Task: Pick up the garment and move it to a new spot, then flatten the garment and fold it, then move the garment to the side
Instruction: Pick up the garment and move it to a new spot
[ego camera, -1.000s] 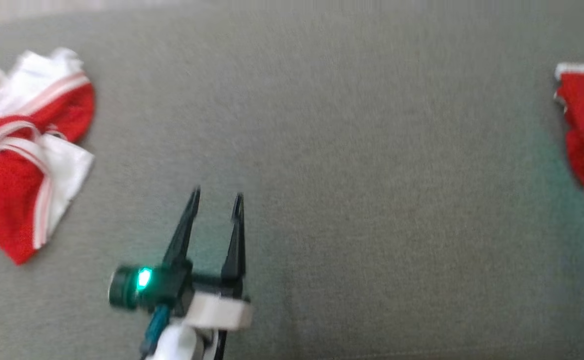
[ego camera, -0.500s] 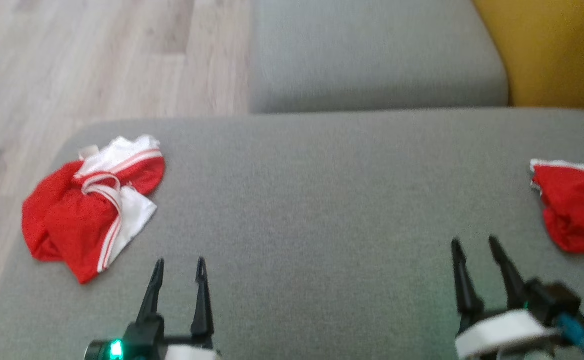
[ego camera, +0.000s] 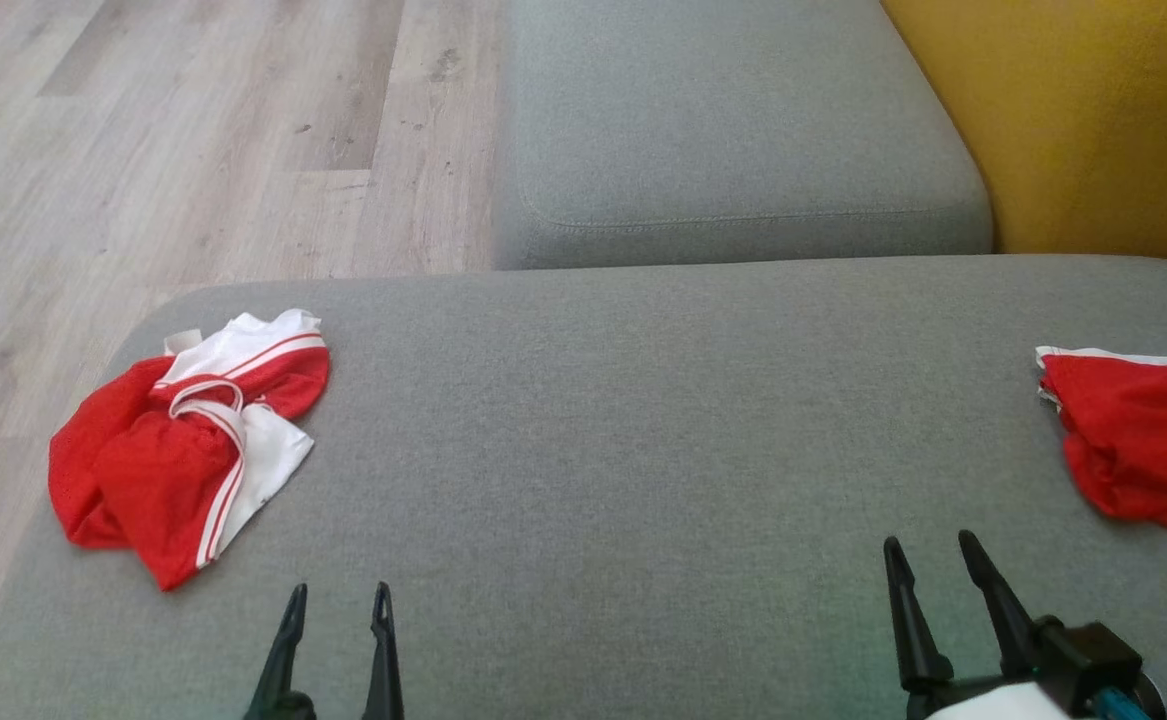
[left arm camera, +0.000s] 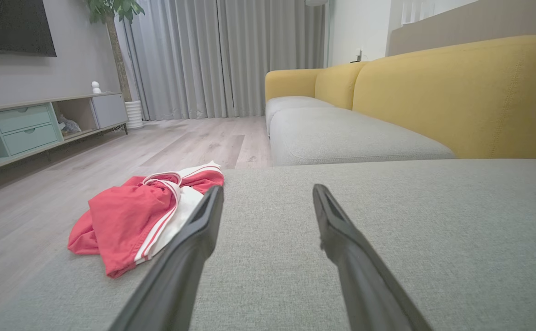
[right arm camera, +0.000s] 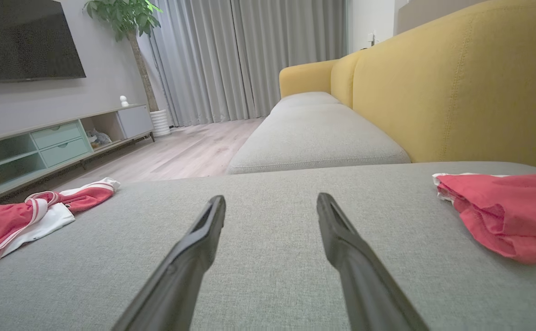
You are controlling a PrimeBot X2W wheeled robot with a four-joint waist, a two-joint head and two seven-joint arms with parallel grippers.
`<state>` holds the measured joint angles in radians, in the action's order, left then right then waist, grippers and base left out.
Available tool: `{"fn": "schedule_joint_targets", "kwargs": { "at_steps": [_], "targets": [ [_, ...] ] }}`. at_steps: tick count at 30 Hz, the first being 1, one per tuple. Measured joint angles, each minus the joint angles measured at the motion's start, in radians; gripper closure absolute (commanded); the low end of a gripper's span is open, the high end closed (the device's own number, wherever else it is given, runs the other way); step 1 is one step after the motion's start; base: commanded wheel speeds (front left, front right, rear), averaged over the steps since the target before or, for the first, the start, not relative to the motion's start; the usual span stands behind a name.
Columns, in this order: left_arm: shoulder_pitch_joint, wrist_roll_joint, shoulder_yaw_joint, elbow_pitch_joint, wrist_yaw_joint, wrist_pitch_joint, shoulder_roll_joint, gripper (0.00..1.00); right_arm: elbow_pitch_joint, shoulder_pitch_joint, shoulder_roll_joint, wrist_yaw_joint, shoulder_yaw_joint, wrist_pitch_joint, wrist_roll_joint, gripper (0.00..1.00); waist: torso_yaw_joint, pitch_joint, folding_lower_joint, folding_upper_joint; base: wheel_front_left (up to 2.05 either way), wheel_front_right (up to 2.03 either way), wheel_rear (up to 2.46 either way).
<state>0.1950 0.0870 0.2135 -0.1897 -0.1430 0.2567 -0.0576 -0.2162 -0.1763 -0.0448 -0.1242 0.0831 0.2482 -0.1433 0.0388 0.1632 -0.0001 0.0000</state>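
Two end effectors hover low over a broad grey sofa seat (ego camera: pixel 643 450), both with their dark fingers spread wide and nothing between them. The left end effector (ego camera: pixel 338 590) sits at about 7 o'clock in the head view and the right end effector (ego camera: pixel 928 541) at about 5 o'clock, each pointing toward 12 o'clock, with bare grey fabric ahead of its tips. A crumpled red and white garment (ego camera: pixel 183 440) lies bunched at about 9 o'clock on the seat, close to the seat's rounded left edge, with white panels and red-and-white striped trim showing on top; it is near the left end effector, up toward 10 o'clock from its tips, and not touching it. A second red garment (ego camera: pixel 1138 440) with a thin white edge lies at 3 o'clock on the same seat, cut off by the frame, up toward 2 o'clock from the right end effector and apart from it. The two garments are well apart. Beyond the seat at 12 o'clock is another grey cushion (ego camera: pixel 733 130), with a yellow backrest (ego camera: pixel 1073 120) at 1 o'clock and pale wooden floor (ego camera: pixel 193 130) at 11 o'clock.
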Motion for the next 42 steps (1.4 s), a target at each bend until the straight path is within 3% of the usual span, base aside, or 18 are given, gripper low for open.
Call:
{"fn": "schedule_joint_targets", "kwargs": {
  "at_steps": [10, 20, 23, 28, 34, 37, 42],
  "targets": [
    [-0.006, -0.005, -0.014, 0.007, 0.016, 0.000, 0.001, 0.00, -0.005, -0.006, 0.000, 0.000, -0.039, 0.000, -0.026, 0.00, 0.063, -0.003, 0.0001, 0.0000, 0.00, 0.00, 0.00],
    [-0.007, -0.023, -0.064, 0.037, 0.019, 0.000, -0.002, 0.00, -0.007, -0.008, 0.002, 0.000, -0.059, 0.000, -0.044, 0.00, 0.301, -0.025, 0.0001, 0.0000, 0.00, 0.00, 0.00],
    [-0.007, -0.023, -0.102, 0.070, 0.003, 0.000, -0.002, 0.00, -0.009, 0.024, 0.003, 0.000, -0.053, 0.000, -0.034, 0.00, 0.362, -0.046, 0.0001, 0.0000, 0.00, 0.00, 0.00],
    [-0.006, -0.023, -0.128, 0.101, -0.016, 0.000, -0.002, 0.00, -0.020, 0.078, 0.003, 0.000, -0.051, 0.002, -0.010, 0.00, 0.409, -0.090, 0.0003, 0.0000, 0.00, 0.00, 0.00],
    [-0.032, -0.025, -0.139, 0.114, -0.005, 0.000, 0.000, 0.00, -0.023, 0.080, 0.000, 0.000, -0.087, 0.002, 0.026, 0.00, 0.457, -0.150, 0.0002, 0.0000, 0.00, 0.00, 0.00],
    [-0.116, -0.032, -0.129, 0.110, 0.021, 0.000, 0.000, 0.00, -0.005, 0.077, -0.020, 0.000, -0.105, 0.002, 0.044, 0.00, 0.476, -0.187, 0.0001, 0.0000, 0.00, 0.00, 0.00],
    [-0.327, -0.035, -0.112, 0.072, 0.054, 0.000, 0.004, 0.00, 0.031, 0.093, -0.126, 0.000, -0.104, 0.002, 0.060, 0.00, 0.481, -0.293, 0.0003, 0.0000, 0.00, 0.00, 0.00]
  ]
}}
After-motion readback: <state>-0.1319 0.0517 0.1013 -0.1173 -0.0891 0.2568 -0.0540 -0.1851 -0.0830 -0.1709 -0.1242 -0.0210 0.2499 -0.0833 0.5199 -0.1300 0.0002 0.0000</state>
